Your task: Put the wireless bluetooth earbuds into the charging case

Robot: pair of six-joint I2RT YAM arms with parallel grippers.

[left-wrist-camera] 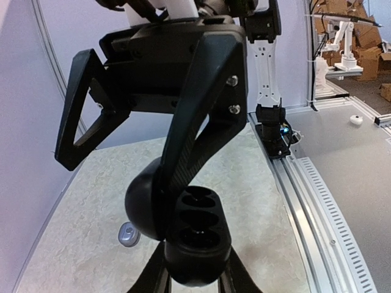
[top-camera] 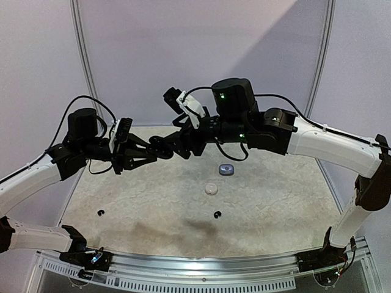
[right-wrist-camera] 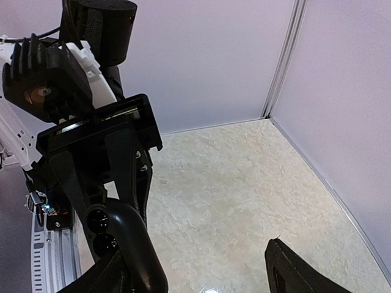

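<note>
My left gripper (top-camera: 149, 152) is shut on a black charging case (left-wrist-camera: 194, 239) and holds it high above the table. Its lid (left-wrist-camera: 145, 207) is swung open, and the dark hollows show no bud that I can make out. My right gripper (top-camera: 176, 145) is open wide. One of its fingers (left-wrist-camera: 195, 122) lies against the lid and the other (left-wrist-camera: 79, 122) is out to the side. In the right wrist view the case (right-wrist-camera: 101, 229) sits at the lower left. Two tiny black earbuds (top-camera: 101, 212) (top-camera: 217, 214) lie on the table.
A silvery-grey pebble-sized case (top-camera: 226, 170) lies on the mottled table top (top-camera: 153, 207) and also shows in the left wrist view (left-wrist-camera: 127, 234). A small white round case (top-camera: 211, 188) lies near it. Pale walls (top-camera: 183, 49) stand close behind, and a metal rail (top-camera: 201, 268) runs along the near edge.
</note>
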